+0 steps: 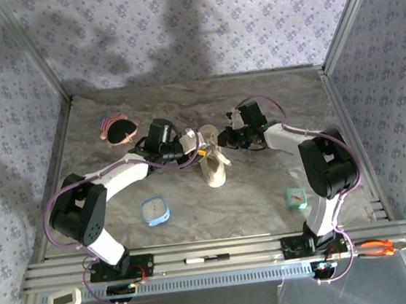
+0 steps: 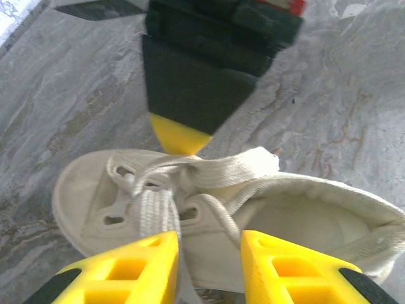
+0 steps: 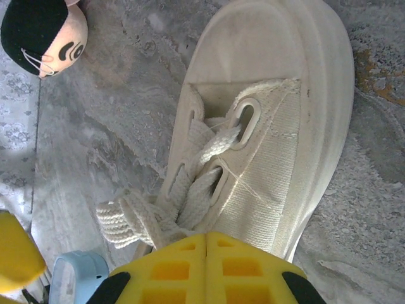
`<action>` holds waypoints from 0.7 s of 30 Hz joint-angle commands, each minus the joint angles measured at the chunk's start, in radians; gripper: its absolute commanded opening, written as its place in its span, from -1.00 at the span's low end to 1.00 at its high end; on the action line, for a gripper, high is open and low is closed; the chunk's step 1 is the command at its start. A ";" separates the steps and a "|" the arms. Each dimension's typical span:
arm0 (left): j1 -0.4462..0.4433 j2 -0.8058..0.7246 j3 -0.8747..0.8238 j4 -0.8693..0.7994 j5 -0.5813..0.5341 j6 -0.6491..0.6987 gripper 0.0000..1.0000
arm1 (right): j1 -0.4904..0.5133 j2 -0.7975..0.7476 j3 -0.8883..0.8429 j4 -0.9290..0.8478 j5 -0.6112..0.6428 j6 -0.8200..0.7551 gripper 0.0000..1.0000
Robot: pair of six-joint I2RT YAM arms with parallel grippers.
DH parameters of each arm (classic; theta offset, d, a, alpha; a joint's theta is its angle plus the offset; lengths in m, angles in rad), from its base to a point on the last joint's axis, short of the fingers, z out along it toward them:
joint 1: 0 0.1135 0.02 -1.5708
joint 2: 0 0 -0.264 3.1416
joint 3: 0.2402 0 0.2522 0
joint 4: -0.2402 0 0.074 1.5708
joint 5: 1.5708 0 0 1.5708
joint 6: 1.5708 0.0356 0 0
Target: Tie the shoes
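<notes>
Sitting well to the left of the shoe (image 1: 214,169), a dark round doll head (image 1: 117,129) with pink trim lies on the marbled table (image 1: 270,100). A blue clock (image 1: 155,210) is nearer, left of the heel, its face too small to read. The left gripper (image 2: 210,248) hovers just left of the shoe, its yellow fingers (image 2: 136,269) parted a little and clamping nothing. One strand of the laces (image 2: 155,212) runs down beside a finger. The cream shoe stands mid-table between both grippers, heel toward the arm bases. Just right of it, the right gripper (image 3: 205,239) is closed, its tips at the bunched laces; whether a strand is pinched I cannot tell. Farther right lies a green clock (image 1: 296,198), its dial unreadable.
</notes>
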 commanded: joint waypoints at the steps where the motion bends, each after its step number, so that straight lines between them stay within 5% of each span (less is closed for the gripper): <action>1: -0.051 -0.018 -0.010 0.004 -0.023 -0.007 -0.38 | 0.006 -0.016 0.036 -0.012 0.025 -0.031 -1.00; 9: -0.142 0.051 0.044 -0.095 -0.082 0.076 -0.37 | 0.012 -0.020 0.051 -0.033 0.032 -0.046 -1.00; 21: -0.154 0.032 0.026 -0.207 -0.017 0.151 -0.46 | 0.005 0.011 0.104 -0.108 0.064 -0.124 -1.00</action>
